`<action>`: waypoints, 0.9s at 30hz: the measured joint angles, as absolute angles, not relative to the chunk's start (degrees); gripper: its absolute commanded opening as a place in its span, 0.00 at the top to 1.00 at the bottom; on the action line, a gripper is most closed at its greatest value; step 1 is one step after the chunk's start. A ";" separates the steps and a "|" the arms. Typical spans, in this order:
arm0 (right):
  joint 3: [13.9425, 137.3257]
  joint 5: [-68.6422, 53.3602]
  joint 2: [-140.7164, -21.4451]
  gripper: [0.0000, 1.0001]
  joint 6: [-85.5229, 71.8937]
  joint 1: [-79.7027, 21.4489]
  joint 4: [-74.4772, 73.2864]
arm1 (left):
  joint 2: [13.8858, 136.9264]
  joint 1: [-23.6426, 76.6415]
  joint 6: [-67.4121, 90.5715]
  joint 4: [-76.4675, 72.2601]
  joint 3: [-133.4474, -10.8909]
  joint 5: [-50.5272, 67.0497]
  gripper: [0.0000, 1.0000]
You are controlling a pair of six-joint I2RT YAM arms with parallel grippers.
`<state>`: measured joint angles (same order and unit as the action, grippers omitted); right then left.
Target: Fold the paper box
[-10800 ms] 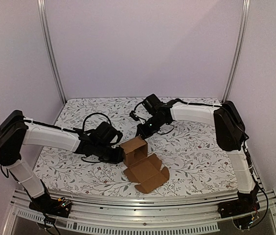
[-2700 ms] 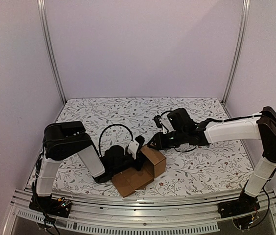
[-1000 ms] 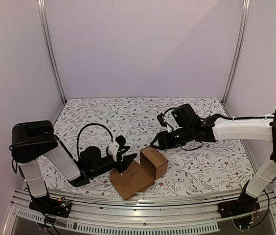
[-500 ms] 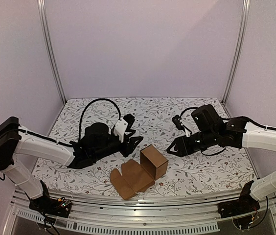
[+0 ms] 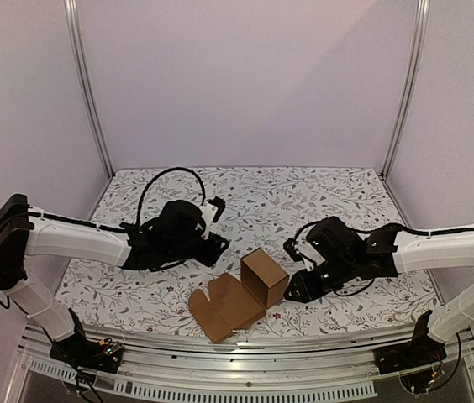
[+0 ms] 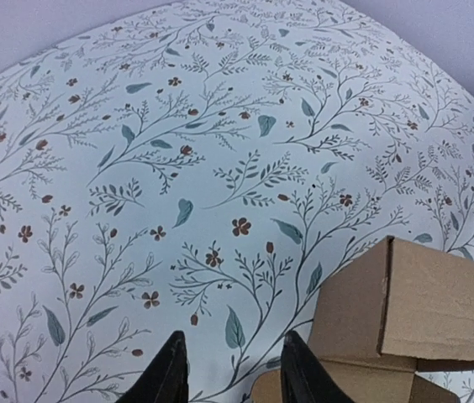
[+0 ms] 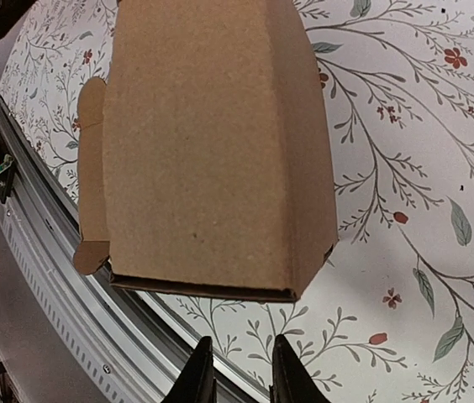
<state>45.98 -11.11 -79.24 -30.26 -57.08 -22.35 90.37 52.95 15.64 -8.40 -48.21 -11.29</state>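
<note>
The paper box (image 5: pixel 254 287) is brown cardboard, partly formed: a cube-like part stands upright and flat flaps (image 5: pixel 218 311) lie open toward the front left. My left gripper (image 5: pixel 217 244) is open and empty, just behind and left of the box. In the left wrist view my left gripper (image 6: pixel 233 374) hovers over the cloth, with the box (image 6: pixel 405 315) at the lower right. My right gripper (image 5: pixel 292 290) sits close to the box's right side, apart from it. In the right wrist view my right gripper (image 7: pixel 239 374) is narrowly open and empty, with the box (image 7: pixel 212 143) just ahead.
A floral cloth (image 5: pixel 245 197) covers the table. An aluminium rail (image 5: pixel 220 346) runs along the front edge, close to the box flaps, and shows in the right wrist view (image 7: pixel 52 277). Two metal posts (image 5: pixel 86 84) stand at the back corners.
My right gripper has moved right and toward the front, to the box's right side. My left gripper has drawn back slightly and risen. The box has stayed put.
</note>
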 measured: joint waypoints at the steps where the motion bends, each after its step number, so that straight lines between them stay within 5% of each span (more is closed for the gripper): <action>1: 46.02 -11.09 -80.14 0.80 -30.57 -57.10 -21.43 | 90.67 52.47 16.73 -6.92 -48.16 -11.07 0.63; 15: 50.70 -6.11 -87.83 0.83 -31.73 -57.04 -15.92 | 94.65 50.81 23.94 6.39 -45.87 -5.02 0.67; 27: 59.70 -7.25 -96.75 0.84 -30.02 -50.74 -11.73 | 89.86 50.78 34.37 2.98 -36.77 0.51 0.70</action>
